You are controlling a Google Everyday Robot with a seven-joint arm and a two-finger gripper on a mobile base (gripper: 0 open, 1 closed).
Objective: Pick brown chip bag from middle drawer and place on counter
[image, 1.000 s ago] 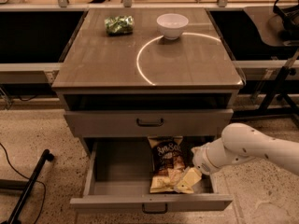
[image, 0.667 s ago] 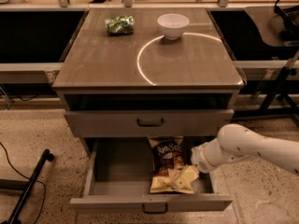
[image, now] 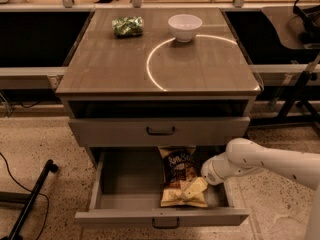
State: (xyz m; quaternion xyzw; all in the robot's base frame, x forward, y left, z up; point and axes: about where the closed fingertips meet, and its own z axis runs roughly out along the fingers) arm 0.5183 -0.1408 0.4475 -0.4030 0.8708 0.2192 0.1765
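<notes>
- You've got the gripper point(image: 194, 188) down inside the pulled-out middle drawer point(image: 127, 181), right-of-centre, low over the front end of the brown chip bag point(image: 179, 166).
- Claw state: can't tell from this view whether it's released or clenched. It overlaps the bag's near cream-yellow end and looks to be touching it, but isn't grasping it.
- The bag lies flat on the drawer floor, long axis running back-to-front. Dark brown centre w/ white script faces up, one cream end sits at the back under the upper drawer point(image: 160, 132), the other near the drawer front.
- You'll see the white arm point(image: 260, 159) coming in from the right edge, passing over the drawer's right wall, wrist angled down and left toward the bag.
- Left half of the drawer floor is bare grey. The handle sits at the centre of the drawer front, at the bottom of your view.
- The upper drawer looks closed or nearly so, w/ a dark gap above it under the counter point(image: 110, 66).
- On the counter: a green shiny packet point(image: 127, 26) back-left and a white bowl point(image: 185, 26) back-centre, apart from each other. A bright curved line point(image: 149, 69) arcs from near the bowl toward the front.
- Floor, left side: a black stand leg point(image: 31, 199) w/ a thin cable beside it.
</notes>
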